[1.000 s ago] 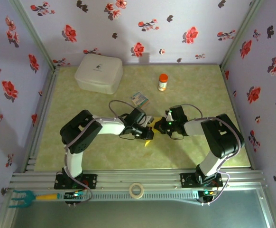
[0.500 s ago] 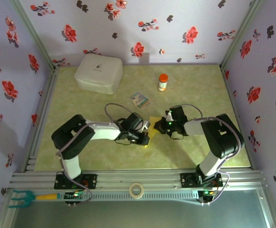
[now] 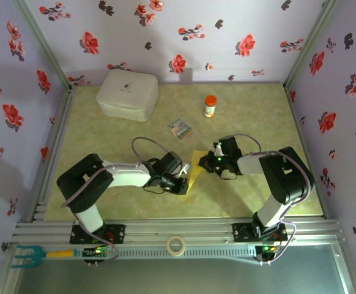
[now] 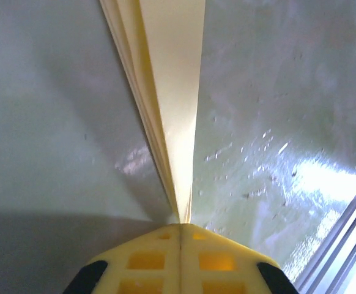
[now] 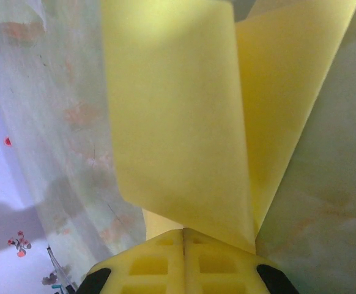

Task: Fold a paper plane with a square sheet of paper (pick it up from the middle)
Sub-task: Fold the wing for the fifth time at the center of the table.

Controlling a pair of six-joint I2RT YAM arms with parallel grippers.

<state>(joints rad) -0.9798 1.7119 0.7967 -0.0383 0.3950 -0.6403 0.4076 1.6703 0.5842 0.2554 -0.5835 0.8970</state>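
Observation:
The yellow sheet of paper (image 3: 194,166) is folded and stretched between my two grippers at the middle of the table. My left gripper (image 3: 182,184) is shut on its near end. In the left wrist view the paper (image 4: 172,92) runs edge-on as stacked layers away from the shut left gripper (image 4: 181,228). My right gripper (image 3: 206,161) is shut on the far right end. In the right wrist view the paper (image 5: 178,122) spreads as two broad flaps above the shut right gripper (image 5: 183,231). I cannot tell whether it has the paper plane's shape.
A white box (image 3: 128,94) stands at the back left. An orange-capped bottle (image 3: 210,106) stands at the back centre, and a small colourful packet (image 3: 180,128) lies in front of it. A tape roll (image 3: 176,245) rests on the front rail. Flowered walls close three sides.
My left gripper has drawn back toward the near left along the paper, so more yellow shows between the grippers. The right gripper has stayed in place.

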